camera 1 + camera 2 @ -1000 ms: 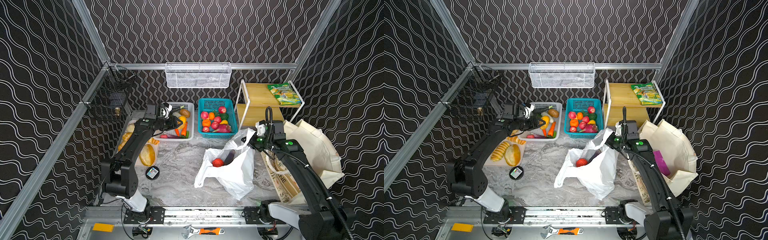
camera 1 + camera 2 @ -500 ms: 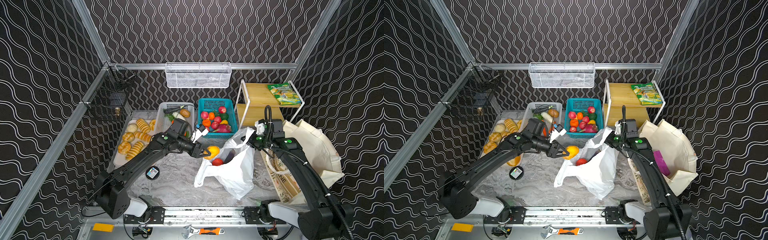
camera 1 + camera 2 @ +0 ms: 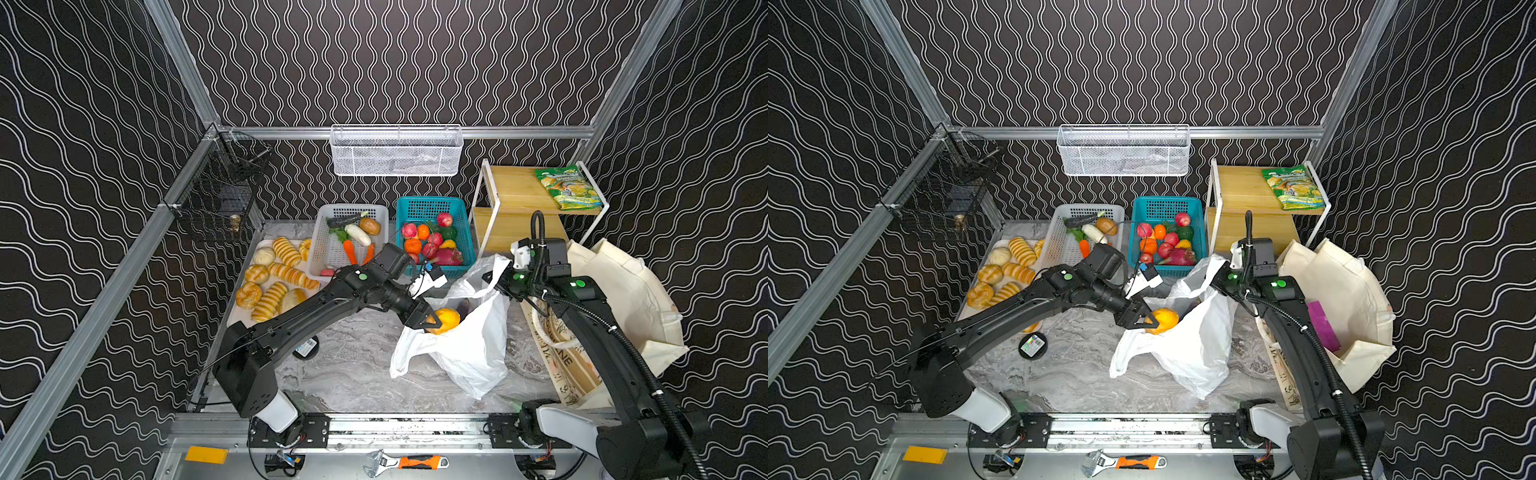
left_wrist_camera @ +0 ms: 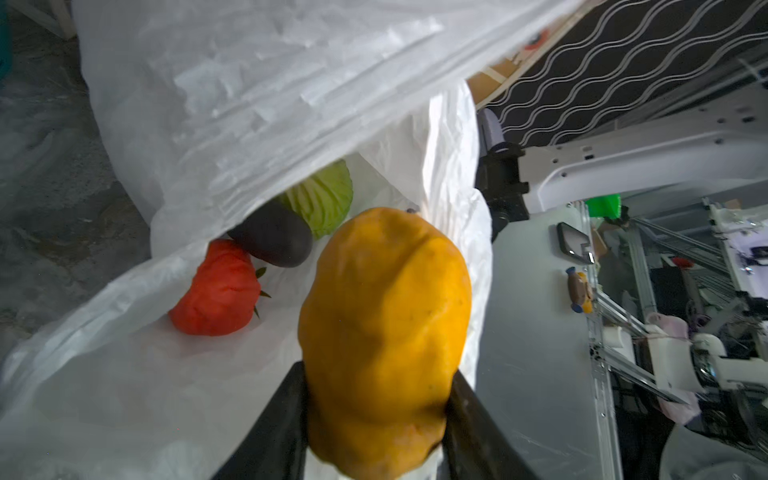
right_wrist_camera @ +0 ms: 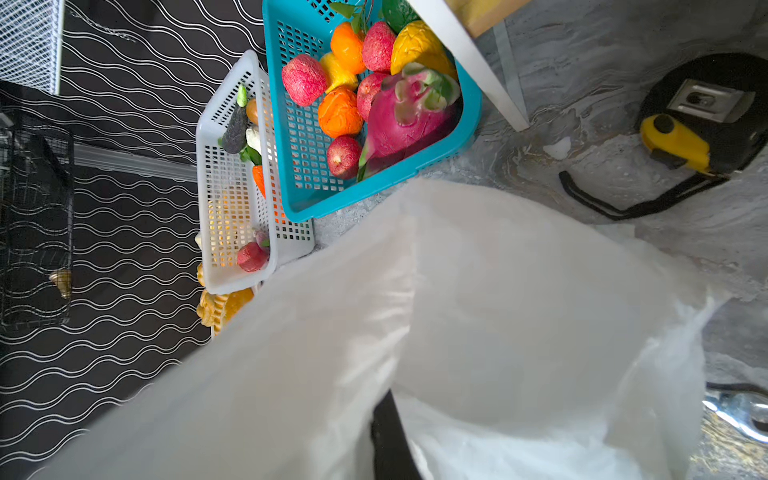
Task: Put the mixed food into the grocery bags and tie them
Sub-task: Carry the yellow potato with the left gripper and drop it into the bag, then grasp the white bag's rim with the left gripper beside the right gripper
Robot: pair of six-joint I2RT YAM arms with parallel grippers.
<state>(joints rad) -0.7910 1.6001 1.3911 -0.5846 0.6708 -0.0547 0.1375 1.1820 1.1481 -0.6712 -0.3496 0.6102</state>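
My left gripper (image 3: 432, 321) (image 3: 1148, 322) is shut on a yellow-orange toy fruit (image 3: 448, 319) (image 3: 1163, 318) (image 4: 386, 316), held at the open mouth of the white plastic bag (image 3: 461, 357) (image 3: 1183, 357) (image 4: 249, 83). In the left wrist view a red tomato (image 4: 216, 291), a dark aubergine (image 4: 274, 239) and a green cabbage (image 4: 324, 199) lie inside the bag. My right gripper (image 3: 493, 276) (image 3: 1217, 283) is shut on the bag's upper edge (image 5: 498, 311) and holds it up. The cream canvas tote (image 3: 623, 291) (image 3: 1350, 282) slumps at the right, with a purple packet (image 3: 1320, 324) inside.
A teal basket (image 3: 432, 205) of toy fruit and a white basket (image 3: 332, 253) of vegetables stand at the back. A bread tray (image 3: 270, 270) lies at the left. A wooden shelf (image 3: 515, 187) holds a green packet (image 3: 567, 193). A tape measure (image 5: 706, 112) lies in front of it.
My left arm has swung from the white basket to the right, carrying the yellow-orange fruit to the mouth of the plastic bag. The right arm has stayed still, holding the bag.
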